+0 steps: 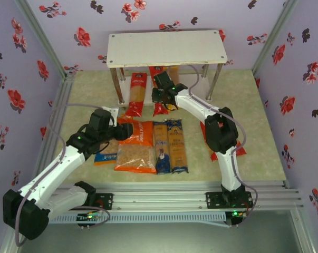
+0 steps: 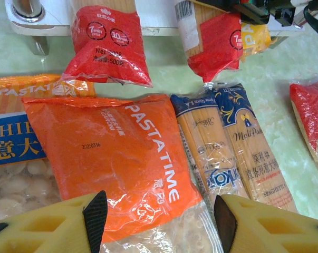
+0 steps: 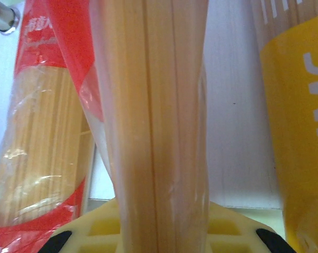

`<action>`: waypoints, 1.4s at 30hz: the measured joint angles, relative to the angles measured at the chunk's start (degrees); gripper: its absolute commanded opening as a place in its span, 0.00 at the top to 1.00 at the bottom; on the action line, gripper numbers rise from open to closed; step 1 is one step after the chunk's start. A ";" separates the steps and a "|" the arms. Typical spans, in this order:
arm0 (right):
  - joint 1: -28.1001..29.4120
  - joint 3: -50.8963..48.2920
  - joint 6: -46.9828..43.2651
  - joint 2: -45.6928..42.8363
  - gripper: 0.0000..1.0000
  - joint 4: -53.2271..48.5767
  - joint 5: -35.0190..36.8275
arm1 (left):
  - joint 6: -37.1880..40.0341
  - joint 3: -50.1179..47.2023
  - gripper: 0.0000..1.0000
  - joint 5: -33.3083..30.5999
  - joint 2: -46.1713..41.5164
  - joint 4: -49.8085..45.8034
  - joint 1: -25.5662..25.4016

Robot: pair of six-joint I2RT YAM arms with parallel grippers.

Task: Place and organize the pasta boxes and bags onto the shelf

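The white two-tier shelf (image 1: 166,47) stands at the back. On its lower board (image 3: 232,105) lie a red spaghetti pack (image 1: 135,95), a second red pack (image 3: 153,132) and a yellow-orange pack (image 3: 301,132), all sticking out at the front. My right gripper (image 1: 163,97) is closed on the second red pack (image 2: 217,45). My left gripper (image 2: 159,221) hangs open just above the orange bag (image 2: 111,153). Beside that bag lie the blue bag (image 2: 11,147), the tan-and-blue pack (image 2: 206,142) and the dark blue pack (image 2: 248,137).
The red bag (image 2: 311,121) lies on the green mat at the right, partly behind my right arm (image 1: 219,132). Metal shelf legs (image 1: 117,87) stand at the corners. Flowered walls close in the sides and back; a rail (image 1: 164,192) runs along the near edge.
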 measured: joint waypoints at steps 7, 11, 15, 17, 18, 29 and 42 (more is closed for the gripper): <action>0.00 2.82 0.57 2.34 0.76 0.04 0.33 | 0.02 -0.02 0.37 0.00 -0.63 -0.04 0.33; 0.04 3.32 1.40 2.86 0.63 0.31 0.37 | 0.00 -0.11 0.36 0.00 -0.70 -0.15 0.48; 0.07 3.87 1.97 2.97 0.53 2.01 0.76 | 0.02 -0.22 0.35 0.02 -0.87 -0.61 0.59; 0.04 4.39 2.03 2.97 0.53 3.28 0.79 | 0.02 -0.28 0.35 0.00 -1.07 -0.92 0.66; 0.04 4.55 2.03 2.97 0.53 3.63 0.79 | 0.02 -0.33 0.35 0.02 -1.18 -0.96 0.70; 0.04 4.66 0.92 2.73 0.48 5.40 0.83 | 0.02 -0.55 0.39 0.00 -2.29 -1.64 1.16; -0.20 -0.63 -10.38 -2.34 0.24 1.27 15.50 | 0.02 -1.36 0.37 0.02 -2.40 -2.03 1.16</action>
